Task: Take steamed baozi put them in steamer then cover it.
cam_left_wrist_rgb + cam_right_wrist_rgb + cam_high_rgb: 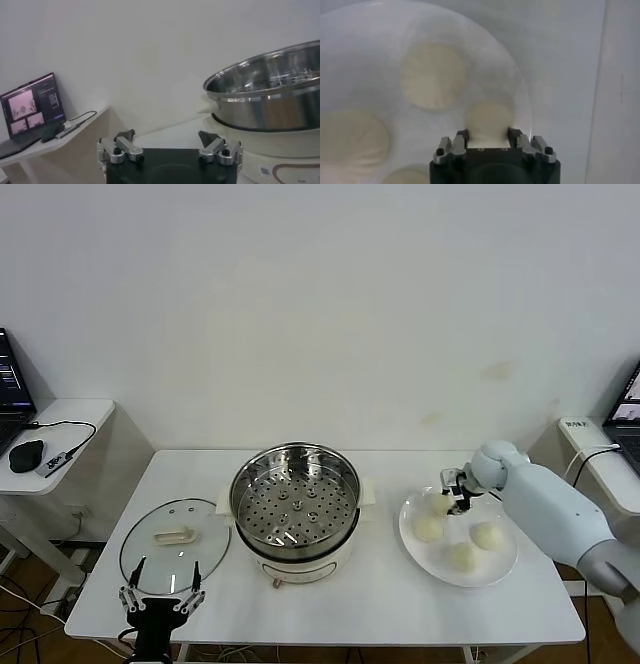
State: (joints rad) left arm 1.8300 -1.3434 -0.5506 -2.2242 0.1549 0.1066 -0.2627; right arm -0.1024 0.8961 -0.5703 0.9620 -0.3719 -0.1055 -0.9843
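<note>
The steamer stands at the middle of the white worktop, its perforated steel tray bare, with no bun in it. The cover lies flat on the worktop toward the left edge, just beside the steamer, its cream handle up. Toward the right edge sits a white plate holding the four steamed baozi (three show plainly in the head view; the fourth is half hidden behind the pincer).

The right pincer is down over the plate's far rim, and its fingers stand apart with a bun between them; they look to be at the bun's sides, though whether they press it I cannot tell. The left pincer hangs at the near left corner of the worktop, over the near rim of the cover, its jaws apart and holding nothing.

The right wrist view alone shows the bun caught between the fingers, with another bun near it on the plate and two more at the picture's margins. The left wrist view alone shows the steamer's steel wall and cream base from the side, the open left pincer before it, and a laptop with a lit screen on a side shelf beyond the worktop's left edge.
</note>
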